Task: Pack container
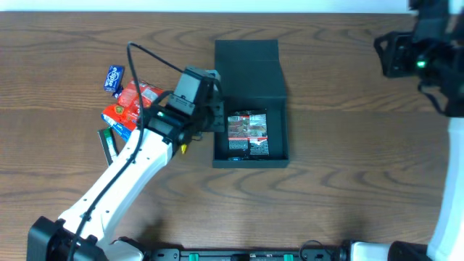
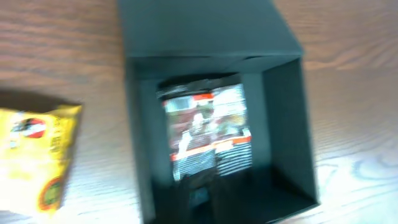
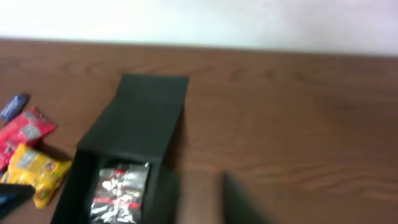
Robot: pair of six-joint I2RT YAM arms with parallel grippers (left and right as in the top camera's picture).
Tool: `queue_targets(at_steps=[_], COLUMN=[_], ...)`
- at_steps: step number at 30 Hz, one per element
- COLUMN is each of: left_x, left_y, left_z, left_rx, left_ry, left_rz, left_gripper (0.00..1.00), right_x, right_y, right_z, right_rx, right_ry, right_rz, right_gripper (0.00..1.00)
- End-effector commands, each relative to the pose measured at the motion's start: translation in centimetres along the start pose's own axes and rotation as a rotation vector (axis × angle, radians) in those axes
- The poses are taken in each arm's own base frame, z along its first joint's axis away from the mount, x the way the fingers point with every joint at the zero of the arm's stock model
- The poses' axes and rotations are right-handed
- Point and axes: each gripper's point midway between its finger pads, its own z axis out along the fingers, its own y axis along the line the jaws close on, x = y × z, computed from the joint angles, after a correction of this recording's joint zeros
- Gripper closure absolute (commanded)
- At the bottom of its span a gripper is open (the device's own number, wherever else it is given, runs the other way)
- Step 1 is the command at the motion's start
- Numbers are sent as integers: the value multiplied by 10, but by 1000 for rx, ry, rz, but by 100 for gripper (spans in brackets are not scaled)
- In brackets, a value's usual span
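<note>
Container (image 1: 280, 127): mid-table, flap lid (image 1: 246, 59) open, one black-and-red packet (image 1: 248, 135) flat inside.
Left gripper (image 1: 212, 114): just beside its left wall; nearly closed, load cannot be told.
Right gripper (image 1: 397, 52): far right, well apart; opening unclear.
Risk: left gripper nudging that wall could shove the container; loose packets (image 1: 130, 101) may snag the rim.

Container (image 1: 246, 65) smooth matt dark board, card-like; counter (image 1: 348, 174) brown wood grain with faint sheen; black-and-red packet (image 1: 249, 135) and yellow packet (image 2: 37, 155) glossy, crinkled plastic film.
</note>
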Motion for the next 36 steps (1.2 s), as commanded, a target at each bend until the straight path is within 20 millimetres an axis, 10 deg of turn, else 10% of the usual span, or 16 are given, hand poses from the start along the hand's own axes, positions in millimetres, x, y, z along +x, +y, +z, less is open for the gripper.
queue_targets(at_steps=[1,7,17,36], left_x=[-12,-11,19,32], left_y=[21,71,85,74], left_z=[-11,-14,32,76], left_rx=[-44,-150,-144,-24], left_ry=[-22,-9,124,223], left_rz=[-29,-113,-152,-206], left_gripper=[94,94,94,94], right_x=[34,100,205,288], right_y=[32,76,118,110], right_z=[37,98,180,234], right_rx=[-86,-122,-109,149], right_ry=[119,286,594,790], right_rz=[-16,-44,-72,-144], right_gripper=[99,98,99,98])
